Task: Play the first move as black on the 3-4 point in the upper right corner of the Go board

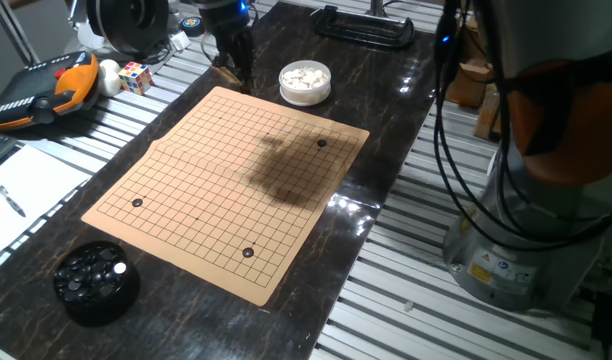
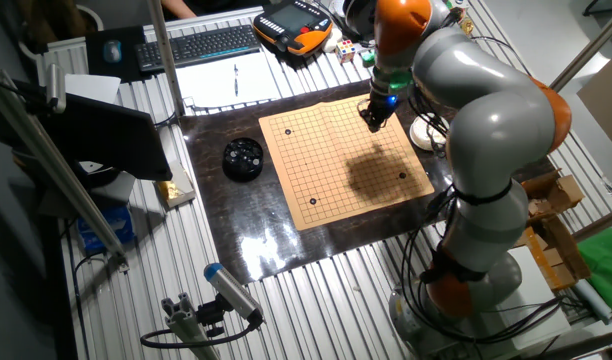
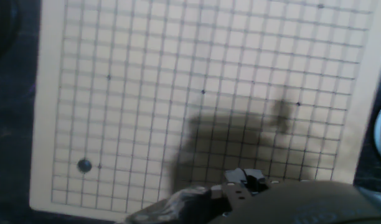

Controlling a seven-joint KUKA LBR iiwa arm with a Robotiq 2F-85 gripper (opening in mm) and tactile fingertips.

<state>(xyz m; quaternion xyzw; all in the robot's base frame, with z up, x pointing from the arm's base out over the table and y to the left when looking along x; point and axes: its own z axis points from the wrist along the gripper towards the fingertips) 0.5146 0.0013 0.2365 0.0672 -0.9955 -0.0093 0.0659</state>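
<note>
The tan Go board [image 1: 226, 190] lies on the dark table, and it also shows in the other fixed view [image 2: 341, 160]. Three black stones sit on it near three corners: left [image 1: 137, 202], near [image 1: 248, 253] and right [image 1: 321, 143]. My gripper [image 1: 234, 75] hangs over the board's far corner, where I see no stone. In the other fixed view the gripper [image 2: 374, 120] is above that same edge. The hand view shows the grid, one dark stone [image 3: 84, 165] and blurred fingertips [image 3: 240, 182] at the bottom. I cannot tell whether the fingers hold a stone.
A white bowl of white stones [image 1: 305, 82] stands just beyond the board's far edge. A black bowl of black stones [image 1: 96, 280] stands at the near left. A Rubik's cube [image 1: 136, 76] and an orange pendant [image 1: 41, 88] lie at the far left. The robot base [image 1: 546, 200] is at the right.
</note>
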